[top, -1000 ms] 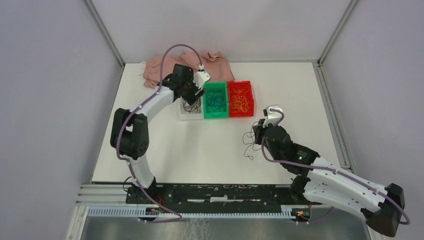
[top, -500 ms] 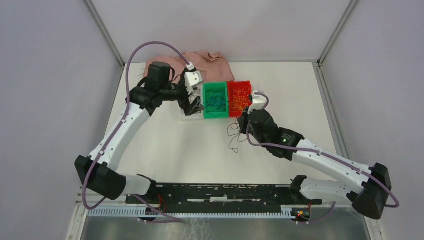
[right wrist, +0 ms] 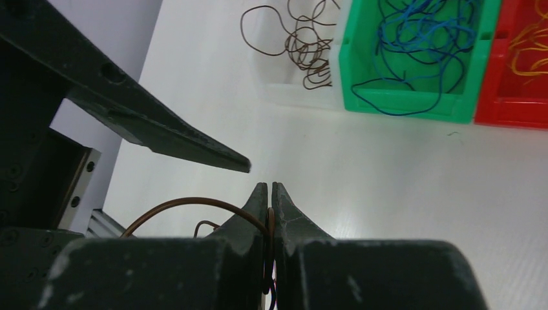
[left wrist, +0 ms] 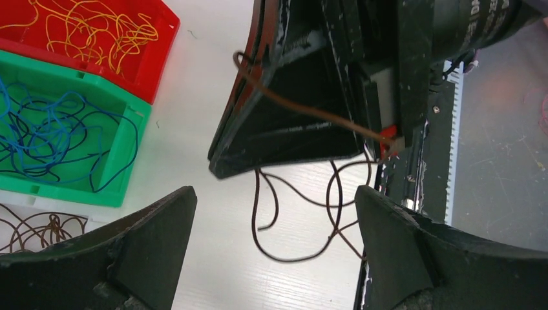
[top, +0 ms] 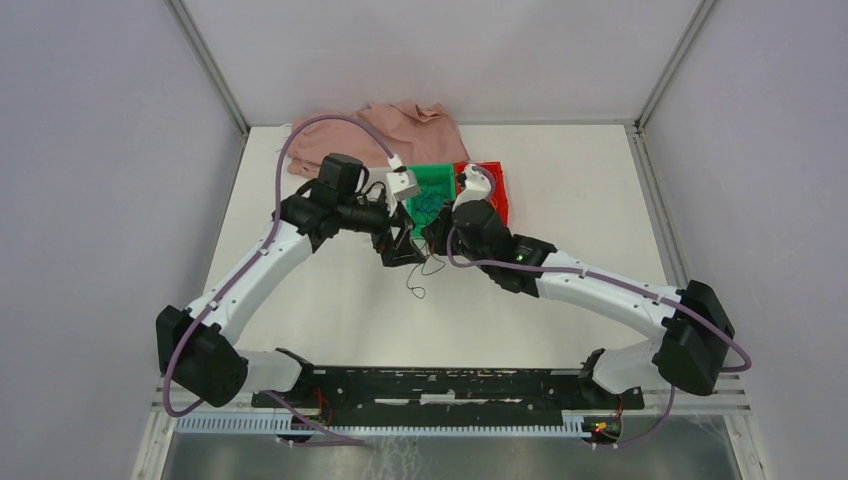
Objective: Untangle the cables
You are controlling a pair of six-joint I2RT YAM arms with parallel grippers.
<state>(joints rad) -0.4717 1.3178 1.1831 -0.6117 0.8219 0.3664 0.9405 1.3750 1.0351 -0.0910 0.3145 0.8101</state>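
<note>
My right gripper point(right wrist: 270, 188) is shut on a dark brown cable point(right wrist: 194, 203). From above, that cable point(top: 418, 280) dangles in loops below the right gripper point(top: 437, 232) onto the white table. My left gripper point(left wrist: 274, 197) is open wide and faces the right gripper, with the hanging brown loops point(left wrist: 291, 223) between and just beyond its fingers and nothing gripped. From above, the left gripper point(top: 398, 240) sits close beside the right one, in front of the bins. Blue cables point(left wrist: 58, 135) lie in the green bin, yellow-orange cables point(left wrist: 90, 29) in the red bin, and brown cables point(right wrist: 304, 45) in the clear bin.
The green bin point(right wrist: 413, 106), red bin point(right wrist: 510, 116) and clear bin point(right wrist: 291, 93) stand in a row behind the grippers. A pink cloth point(top: 400, 125) lies at the back of the table. The black rail point(top: 450, 385) runs along the near edge.
The right arm swung left, carrying the brown cable from mid-right up to the left gripper. The left gripper came away from the clear bin toward it and opened wide.
</note>
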